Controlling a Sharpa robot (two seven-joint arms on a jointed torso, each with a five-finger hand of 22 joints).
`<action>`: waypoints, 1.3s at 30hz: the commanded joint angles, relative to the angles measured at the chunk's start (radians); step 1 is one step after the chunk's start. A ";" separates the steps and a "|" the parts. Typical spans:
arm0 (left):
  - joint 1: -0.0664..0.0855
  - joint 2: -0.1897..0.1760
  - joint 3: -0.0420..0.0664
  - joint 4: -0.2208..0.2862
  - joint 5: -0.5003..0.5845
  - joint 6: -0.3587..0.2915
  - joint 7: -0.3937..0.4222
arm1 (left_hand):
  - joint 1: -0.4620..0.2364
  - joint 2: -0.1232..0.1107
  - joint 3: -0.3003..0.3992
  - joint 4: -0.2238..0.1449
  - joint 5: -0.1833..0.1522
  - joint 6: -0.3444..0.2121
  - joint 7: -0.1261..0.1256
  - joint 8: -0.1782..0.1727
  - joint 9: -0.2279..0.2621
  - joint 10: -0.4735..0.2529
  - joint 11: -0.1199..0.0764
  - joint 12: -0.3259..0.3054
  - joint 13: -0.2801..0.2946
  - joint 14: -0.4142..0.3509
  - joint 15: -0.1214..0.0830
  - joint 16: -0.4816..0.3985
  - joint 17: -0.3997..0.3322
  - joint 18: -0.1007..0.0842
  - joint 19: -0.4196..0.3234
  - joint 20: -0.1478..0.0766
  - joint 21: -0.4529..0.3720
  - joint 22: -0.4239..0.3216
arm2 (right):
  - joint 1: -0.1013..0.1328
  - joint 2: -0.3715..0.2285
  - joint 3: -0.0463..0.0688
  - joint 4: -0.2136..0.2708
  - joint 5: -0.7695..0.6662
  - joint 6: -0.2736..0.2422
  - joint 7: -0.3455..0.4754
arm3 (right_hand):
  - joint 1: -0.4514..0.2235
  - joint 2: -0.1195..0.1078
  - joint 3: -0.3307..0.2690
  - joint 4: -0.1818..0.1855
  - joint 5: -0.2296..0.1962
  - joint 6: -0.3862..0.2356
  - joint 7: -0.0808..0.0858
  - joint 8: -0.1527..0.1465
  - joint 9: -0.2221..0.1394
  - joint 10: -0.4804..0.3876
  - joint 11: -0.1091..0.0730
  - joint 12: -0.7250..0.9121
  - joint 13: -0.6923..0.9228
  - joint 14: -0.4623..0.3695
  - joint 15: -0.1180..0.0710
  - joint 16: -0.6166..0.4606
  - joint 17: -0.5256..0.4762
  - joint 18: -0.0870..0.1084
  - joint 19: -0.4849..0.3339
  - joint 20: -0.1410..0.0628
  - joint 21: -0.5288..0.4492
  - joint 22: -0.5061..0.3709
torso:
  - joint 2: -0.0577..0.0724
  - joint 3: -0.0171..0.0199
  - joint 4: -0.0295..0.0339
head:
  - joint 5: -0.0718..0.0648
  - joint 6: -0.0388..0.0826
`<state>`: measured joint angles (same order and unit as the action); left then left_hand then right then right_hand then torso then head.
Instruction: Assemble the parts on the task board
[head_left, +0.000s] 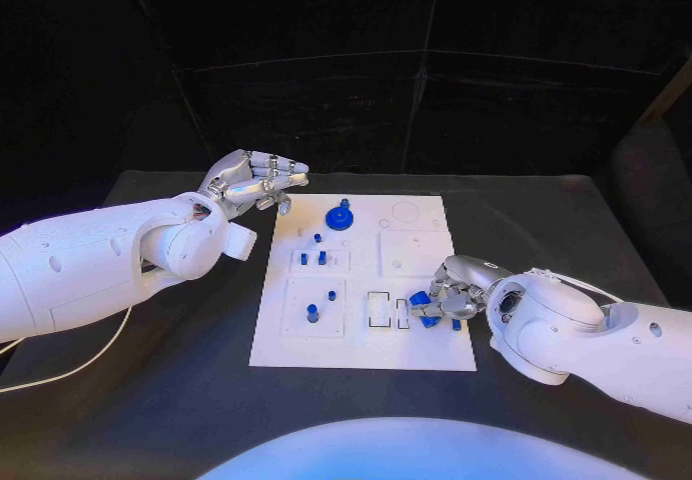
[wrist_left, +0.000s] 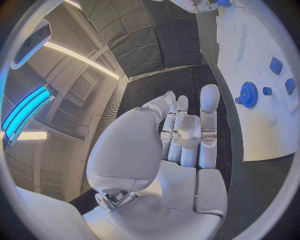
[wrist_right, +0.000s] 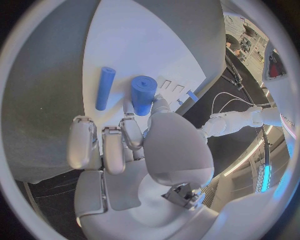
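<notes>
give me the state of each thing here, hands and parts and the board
left hand: fingers curled in, holding nothing, at the board's far left corner
right hand: gripping the blue cylinder
blue cylinder: held upright in the right hand
blue rod: standing upright on the board, free
blue gear: seated on the board, untouched
task board: flat on the table

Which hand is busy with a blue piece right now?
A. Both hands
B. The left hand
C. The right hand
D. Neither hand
C: the right hand grips a thick blue cylinder at the task board, while the left hand is curled on nothing beside the board.
</notes>
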<state>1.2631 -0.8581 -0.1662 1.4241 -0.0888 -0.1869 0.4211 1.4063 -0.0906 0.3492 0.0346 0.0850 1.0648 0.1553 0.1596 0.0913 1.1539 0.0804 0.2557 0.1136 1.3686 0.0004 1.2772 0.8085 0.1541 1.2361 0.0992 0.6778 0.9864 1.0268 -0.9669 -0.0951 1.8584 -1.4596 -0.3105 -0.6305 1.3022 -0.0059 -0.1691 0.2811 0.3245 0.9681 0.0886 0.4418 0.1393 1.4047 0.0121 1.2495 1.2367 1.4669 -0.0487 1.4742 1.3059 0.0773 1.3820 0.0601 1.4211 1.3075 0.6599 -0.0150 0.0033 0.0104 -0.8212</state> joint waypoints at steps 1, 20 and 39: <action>0.001 -0.002 0.001 0.002 0.003 0.010 0.004 | -0.004 0.003 0.002 0.003 0.001 -0.009 0.000 0.006 -0.001 -0.004 0.000 0.005 0.002 -0.005 0.000 -0.007 0.001 0.017 -0.003 0.003 -0.003 -0.001 | -0.009 -0.010 -0.008 0.013 -0.007 -0.041 -0.005 | 0.022 0.012 0.000 -0.001 0.023 0.011 -0.004 0.013 0.008 0.010 -0.005 0.009 0.007 0.059 -0.009 0.006 0.006 -0.018 0.012 -0.001 0.008 0.017 | -0.001 0.0009 -0.0014 | 0.003 -0.001; 0.001 0.003 0.000 0.004 0.003 0.015 -0.002 | -0.005 0.003 0.002 0.003 0.001 -0.009 0.000 0.006 -0.001 -0.005 0.000 0.005 0.002 -0.005 0.000 -0.007 0.001 0.017 -0.003 0.003 -0.004 -0.002 | -0.007 -0.020 -0.006 0.106 0.127 -0.208 0.028 | 0.022 0.034 -0.011 0.006 0.052 0.022 -0.012 0.025 0.017 0.019 -0.013 0.009 0.017 0.061 -0.015 0.009 0.017 -0.021 0.023 -0.008 0.017 0.032 | 0.000 -0.0012 0.0006 | -0.002 0.007; 0.002 0.008 0.000 0.004 0.003 0.016 -0.005 | -0.005 0.003 0.002 0.003 0.001 -0.009 0.000 0.006 -0.001 -0.005 0.000 0.005 0.002 -0.005 0.000 -0.007 0.001 0.017 -0.003 0.003 -0.004 -0.002 | -0.006 0.081 -0.006 0.041 0.147 -0.186 -0.016 | -0.001 0.052 -0.035 0.008 0.026 0.047 -0.024 0.047 0.034 0.023 -0.023 0.000 0.019 0.061 -0.023 0.008 0.017 -0.021 0.024 -0.015 0.017 0.033 | 0.001 -0.0002 0.0010 | 0.001 0.008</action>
<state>1.2633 -0.8512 -0.1666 1.4266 -0.0887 -0.1828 0.4150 1.4064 -0.0906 0.3491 0.0345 0.0850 1.0649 0.1553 0.1596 0.0914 1.1540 0.0804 0.2556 0.1141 1.3686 0.0004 1.2772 0.8085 0.1541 1.2361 0.0992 0.6779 0.9855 1.0190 -0.8874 -0.1013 1.9001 -1.3202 -0.4884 -0.6294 1.3028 0.0405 -0.1993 0.2892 0.3520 0.9861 0.0857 0.4849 0.1402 1.4187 -0.0020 1.2547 1.2565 1.4668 -0.0629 1.4804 1.3078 0.0616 1.4010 0.0479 1.4319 1.3077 0.6604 -0.0152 0.0038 0.0098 -0.8127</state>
